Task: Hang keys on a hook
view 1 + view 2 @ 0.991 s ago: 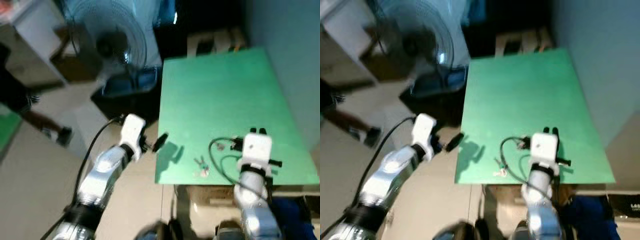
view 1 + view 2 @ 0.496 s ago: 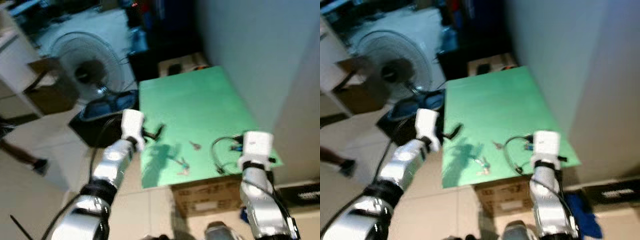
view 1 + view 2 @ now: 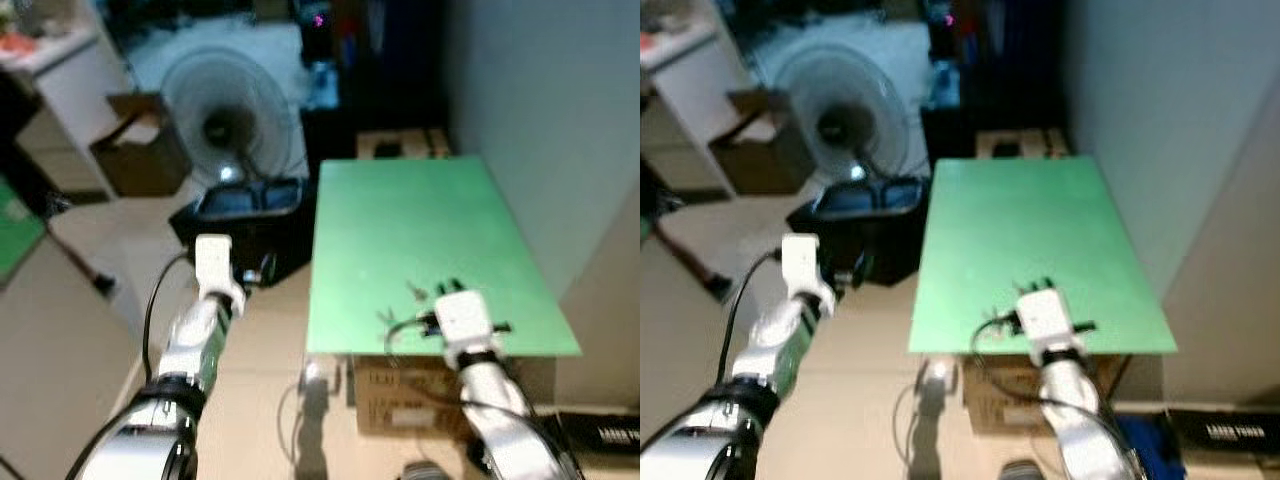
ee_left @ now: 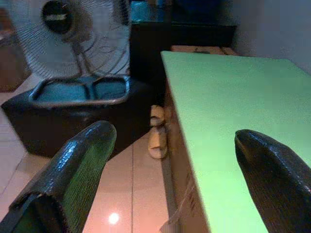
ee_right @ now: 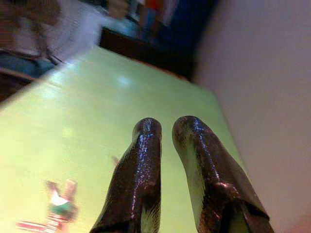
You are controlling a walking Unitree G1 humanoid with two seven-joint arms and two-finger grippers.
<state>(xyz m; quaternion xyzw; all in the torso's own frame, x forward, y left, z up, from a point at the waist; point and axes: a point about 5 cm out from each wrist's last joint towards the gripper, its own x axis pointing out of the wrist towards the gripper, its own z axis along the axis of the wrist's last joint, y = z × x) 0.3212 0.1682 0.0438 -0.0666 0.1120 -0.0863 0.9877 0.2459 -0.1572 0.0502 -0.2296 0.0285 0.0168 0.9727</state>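
1. The keys (image 5: 58,211) lie on the green table (image 3: 420,230), near its front edge, just beside and on the robot's left of the right gripper (image 5: 167,128). In the head views they are a small blurred speck (image 3: 412,291).
2. Right gripper: hovers well above the front of the table, its two fingers nearly together with a narrow gap and nothing between them.
3. Left gripper (image 4: 172,145): fingers spread wide, empty, held off the table's left edge over the floor, facing the fan (image 3: 232,115) and the dark tub (image 3: 245,200).
4. Risk: the keys lie flat and close to the front edge. A closing pinch from the side may nudge them off onto the floor.
5. Risk: the right fingers must spread before descent; as they stand, they would press on the bunch instead of straddling it.
6. Risk: head views are blurred, and no hook can be made out, so aiming is uncertain.
7. Orientation: the bunch appears to lie flat; its long axis and pointing direction are too blurred to tell.
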